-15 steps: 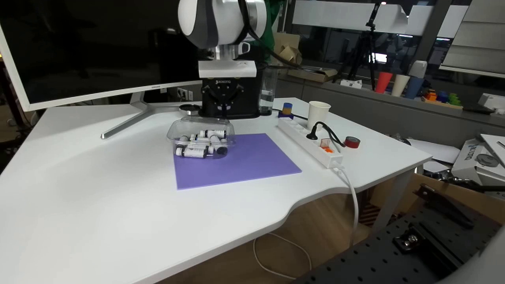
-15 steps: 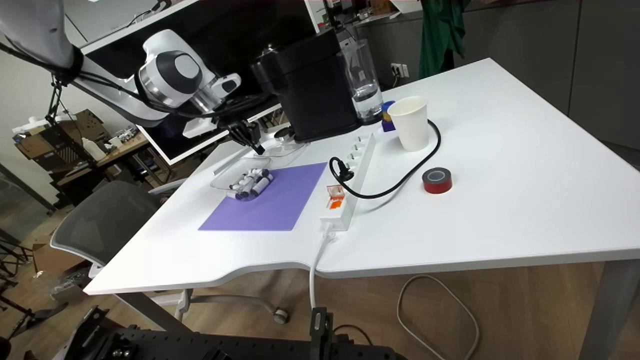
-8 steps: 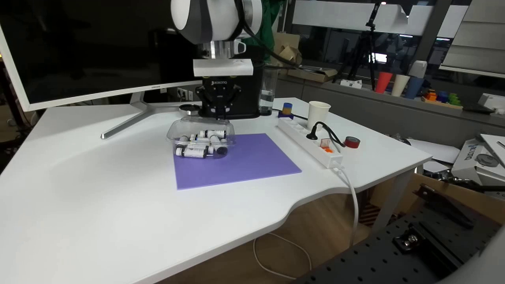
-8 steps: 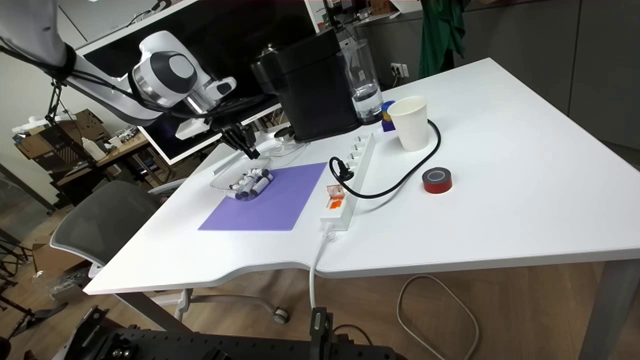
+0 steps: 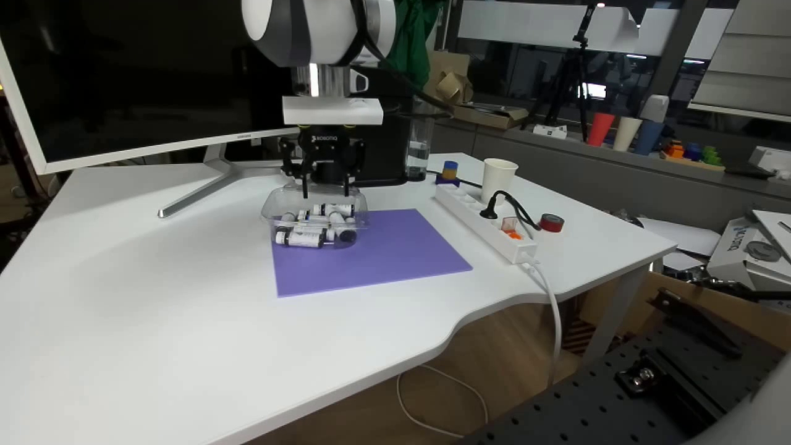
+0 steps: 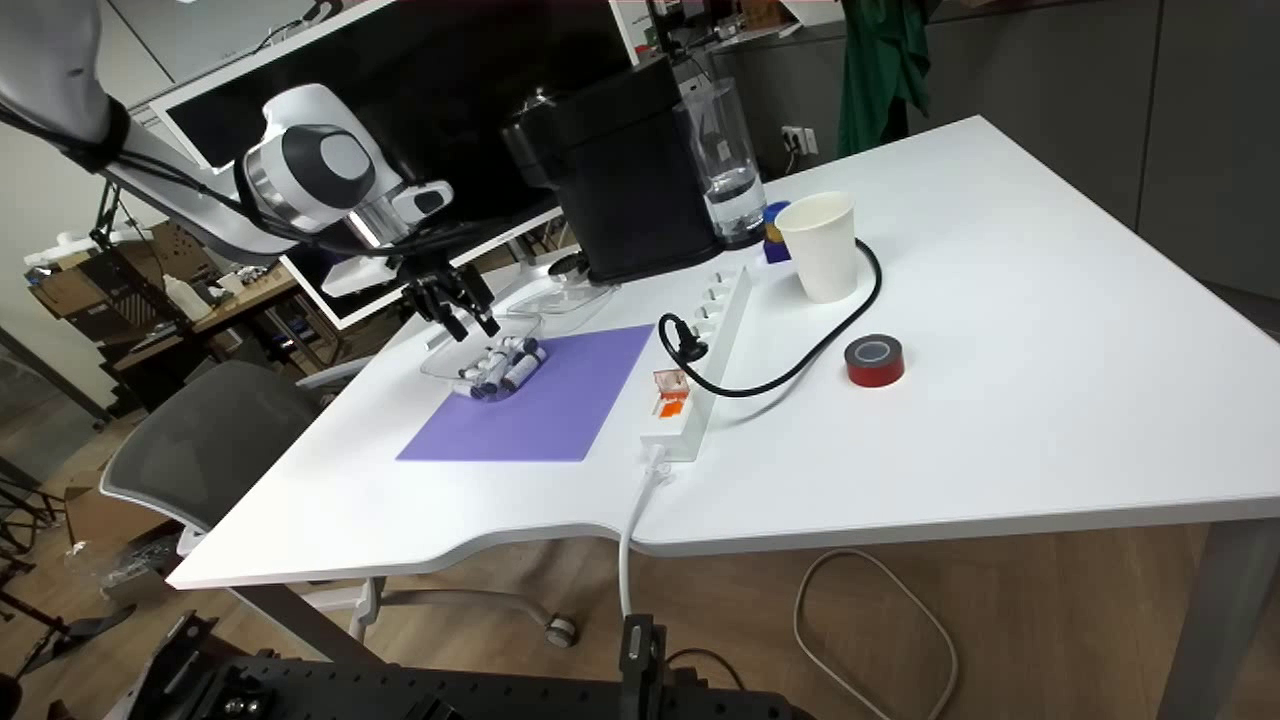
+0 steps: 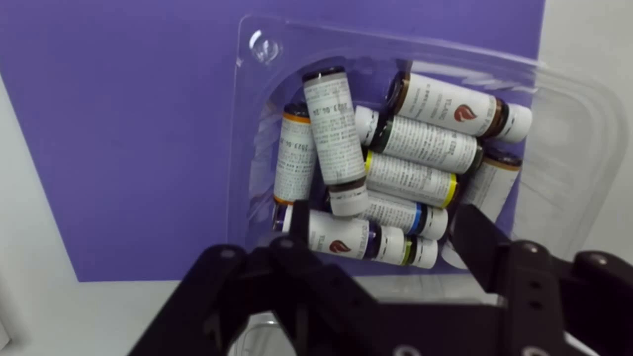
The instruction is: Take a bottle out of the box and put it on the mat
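Note:
Several small white-labelled bottles (image 7: 334, 129) lie heaped in a clear plastic box (image 7: 395, 37). Across the heap rests one bottle, its white cap toward my gripper (image 7: 384, 215). The box (image 5: 270, 207) sits partly on the purple mat (image 5: 383, 253), over its far corner in an exterior view. My gripper (image 5: 325, 190) hangs above the rear part of the box, fingers spread, nothing held between them. In another exterior view the gripper (image 6: 474, 330) shows just over the box rim. From the wrist, its dark fingers (image 7: 299, 222) hide parts of the nearest bottles.
Behind the box stands a tall black machine (image 6: 630, 180) with a clear water container (image 6: 735, 205). A clear lid (image 6: 565, 298) lies beside the machine. A power strip (image 5: 476, 219), white cup (image 5: 497, 179) and red tape roll (image 5: 552, 222) flank the mat. The monitor (image 5: 154, 80) rises behind.
The gripper has gone from shut to spread wide. It has moved left and lower in both exterior views, over the box. Bottles, box and mat have stayed put.

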`<act>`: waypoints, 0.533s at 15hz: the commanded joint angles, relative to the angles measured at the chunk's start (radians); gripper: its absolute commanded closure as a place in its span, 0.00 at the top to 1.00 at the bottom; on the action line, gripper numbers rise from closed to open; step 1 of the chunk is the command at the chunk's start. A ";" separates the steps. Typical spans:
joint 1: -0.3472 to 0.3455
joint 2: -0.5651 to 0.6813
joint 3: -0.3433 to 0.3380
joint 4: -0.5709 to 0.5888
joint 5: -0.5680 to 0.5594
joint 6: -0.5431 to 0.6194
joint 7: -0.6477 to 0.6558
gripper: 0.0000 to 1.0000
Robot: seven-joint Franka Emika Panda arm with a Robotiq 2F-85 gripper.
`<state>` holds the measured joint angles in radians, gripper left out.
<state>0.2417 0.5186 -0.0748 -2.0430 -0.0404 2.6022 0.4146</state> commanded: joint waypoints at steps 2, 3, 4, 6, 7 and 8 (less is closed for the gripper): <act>-0.043 -0.017 0.032 -0.037 0.028 -0.040 -0.041 1.00; -0.048 -0.017 0.034 -0.041 0.030 -0.046 -0.047 1.00; -0.051 -0.015 0.035 -0.043 0.033 -0.053 -0.052 1.00; -0.059 -0.011 0.040 -0.048 0.041 -0.056 -0.065 1.00; -0.062 -0.009 0.043 -0.051 0.044 -0.056 -0.068 1.00; -0.066 -0.008 0.048 -0.053 0.047 -0.058 -0.073 1.00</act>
<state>0.1978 0.5204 -0.0475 -2.0852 -0.0161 2.5634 0.3612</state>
